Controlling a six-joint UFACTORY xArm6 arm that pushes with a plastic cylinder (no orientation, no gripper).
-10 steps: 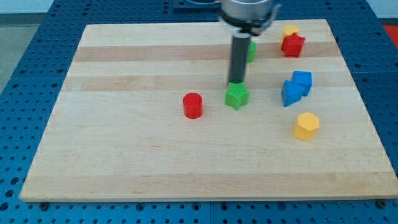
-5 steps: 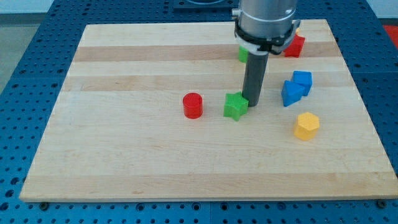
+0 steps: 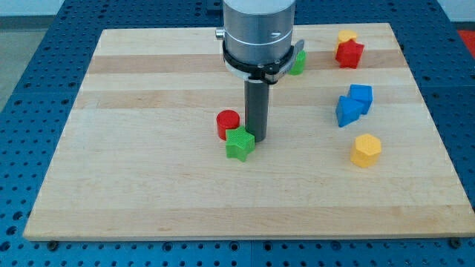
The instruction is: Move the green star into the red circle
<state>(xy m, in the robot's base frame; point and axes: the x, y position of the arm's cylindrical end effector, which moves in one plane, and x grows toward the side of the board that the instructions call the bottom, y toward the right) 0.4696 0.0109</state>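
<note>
The wooden table [image 3: 148, 193] is lying on a blue perforated base [image 3: 22, 111], its nearest part bare. Nearest the view's bottom among the blocks, a yellow hexagonal block [image 3: 366, 150] is sitting at the view's right, well apart from the rest. At mid-table, the green star [image 3: 240, 143] is resting against the lower right side of the red circle [image 3: 228, 124], a short upright cylinder; the two are touching or all but touching. My tip [image 3: 257, 138] is standing just beside the star on its right, apparently in contact with its upper right points. The dark rod is rising straight up from there into the grey cylindrical body of the arm [image 3: 259, 33], which is hanging over the table's far centre and hiding part of it. There is no pincer on this arm, so no spread or pinched state applies. Farther off at the view's right, two blue blocks [image 3: 353, 104] are sitting pressed together. Near the far edge, a second green block [image 3: 298, 62] is showing partly behind the arm's body; its shape cannot be told. At the far right, a red star-like block [image 3: 349, 53] is touching a yellow block [image 3: 346, 35] behind it.
</note>
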